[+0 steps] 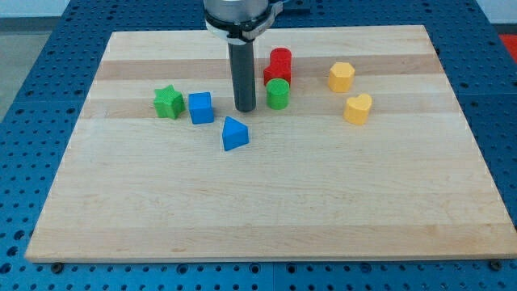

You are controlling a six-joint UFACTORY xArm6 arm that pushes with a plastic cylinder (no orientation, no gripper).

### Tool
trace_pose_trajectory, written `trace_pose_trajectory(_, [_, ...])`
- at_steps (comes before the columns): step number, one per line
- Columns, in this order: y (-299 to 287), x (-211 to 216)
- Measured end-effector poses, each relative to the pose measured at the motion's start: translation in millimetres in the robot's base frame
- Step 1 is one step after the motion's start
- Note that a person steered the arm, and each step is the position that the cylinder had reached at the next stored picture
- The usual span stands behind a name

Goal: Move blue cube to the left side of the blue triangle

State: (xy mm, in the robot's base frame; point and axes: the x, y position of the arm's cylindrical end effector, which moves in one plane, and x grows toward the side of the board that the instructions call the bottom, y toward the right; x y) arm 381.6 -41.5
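Note:
The blue cube (201,107) sits on the wooden board, left of centre. The blue triangle (234,133) lies just below and to the right of it, a small gap between them. My tip (245,109) is down on the board, right of the blue cube and just above the blue triangle, touching neither. The dark rod rises from it to the view's top.
A green star (168,102) is close to the left of the blue cube. A green cylinder (278,94) and a red block (278,66) stand right of the rod. A yellow hexagon (342,77) and a yellow heart (358,108) lie further right. The board (258,202) has blue surroundings.

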Motion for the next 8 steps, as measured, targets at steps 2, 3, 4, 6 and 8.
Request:
trace_pose_trajectory(2, [-22,-28])
trace_pose_trajectory(3, [-45,-37])
trace_pose_trajectory(4, [-60,-35])
trace_pose_trajectory(6, [-65,-1])
trace_pose_trajectory(8, [-67,18])
